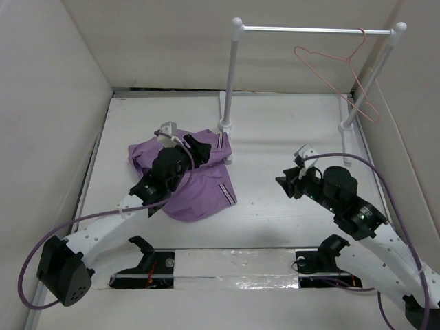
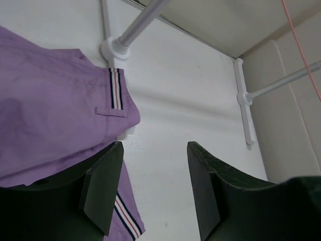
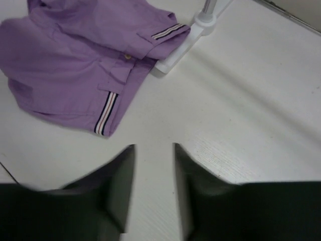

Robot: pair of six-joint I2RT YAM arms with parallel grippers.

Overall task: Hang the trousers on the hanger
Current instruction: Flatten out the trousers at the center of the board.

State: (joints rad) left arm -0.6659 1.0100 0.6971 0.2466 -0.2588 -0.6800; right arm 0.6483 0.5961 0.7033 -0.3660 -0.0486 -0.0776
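Observation:
The light purple trousers (image 1: 199, 196) lie crumpled on the white table, left of centre, their striped trim toward the rail's left foot. They also show in the left wrist view (image 2: 55, 115) and the right wrist view (image 3: 75, 60). The pink-red wire hanger (image 1: 337, 75) hangs from the silver bar at the back right; a thin strand of it shows in the left wrist view (image 2: 301, 47). My left gripper (image 1: 196, 148) is open and empty above the trousers' right part, jaws half open. My right gripper (image 1: 287, 182) is open and empty over bare table, right of the trousers (image 3: 153, 175).
The white two-post rail stand (image 1: 227, 82) with its silver bar (image 1: 309, 30) stands at the back; its left foot (image 3: 175, 52) touches the trousers, its right foot (image 1: 346, 127) is near the right wall. White walls close in left, back and right.

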